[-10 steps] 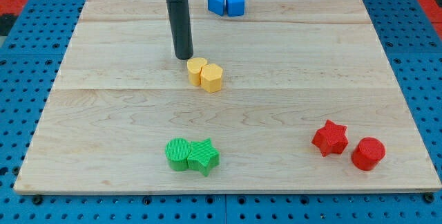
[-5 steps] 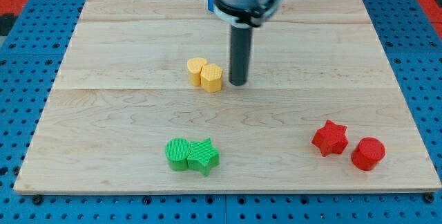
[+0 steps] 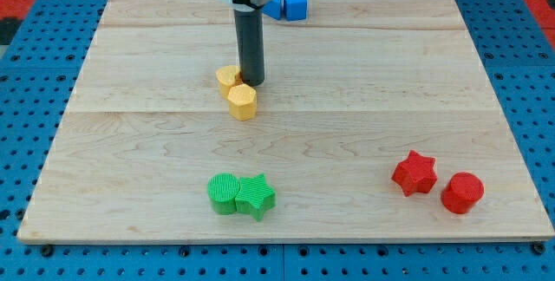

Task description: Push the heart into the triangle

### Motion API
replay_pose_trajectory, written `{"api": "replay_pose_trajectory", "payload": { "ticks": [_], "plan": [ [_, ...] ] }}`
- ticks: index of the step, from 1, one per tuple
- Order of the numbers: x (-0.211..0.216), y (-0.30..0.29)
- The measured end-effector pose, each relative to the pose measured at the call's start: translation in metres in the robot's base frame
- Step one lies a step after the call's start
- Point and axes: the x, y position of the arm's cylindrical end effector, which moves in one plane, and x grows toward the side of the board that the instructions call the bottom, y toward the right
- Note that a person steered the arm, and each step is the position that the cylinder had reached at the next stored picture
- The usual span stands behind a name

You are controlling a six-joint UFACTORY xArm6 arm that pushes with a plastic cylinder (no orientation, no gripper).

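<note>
The arm carries no jaws, only a rod whose tip (image 3: 251, 82) rests against the upper right of the yellow heart (image 3: 228, 78), just above the touching yellow hexagon (image 3: 242, 102), left of the bench's (image 3: 364, 90) centre. At the view's top, the rod's housing hides most of one blue block (image 3: 276, 8), so its shape is unclear; beside it sits a blue cube (image 3: 296, 4).

The pale wooden board (image 3: 364, 125) carries a yellow heart (image 3: 228, 78) touching a yellow hexagon (image 3: 242, 102) left of centre, toward the far edge. Two blue blocks (image 3: 291, 4) sit at the far edge, partly hidden. Near the front edge lie a green cylinder (image 3: 224, 193) touching a green star (image 3: 256, 196), and toward the front right corner a red star (image 3: 414, 173) beside a red cylinder (image 3: 461, 192).
</note>
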Motion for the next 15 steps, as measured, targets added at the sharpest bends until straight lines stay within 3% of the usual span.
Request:
{"api": "replay_pose_trajectory", "payload": {
  "ticks": [1, 2, 3, 4, 5, 7, 8, 9, 10, 11, 15],
  "plan": [
    [0.028, -0.006],
    [0.024, -0.046],
    [-0.021, -0.050],
    [0.013, -0.056],
    [-0.019, -0.088],
    [-0.109, -0.090],
    [-0.134, -0.040],
    [-0.135, -0.058],
    [-0.108, -0.106],
    [-0.148, -0.116],
    [-0.148, -0.068]
  ]
}}
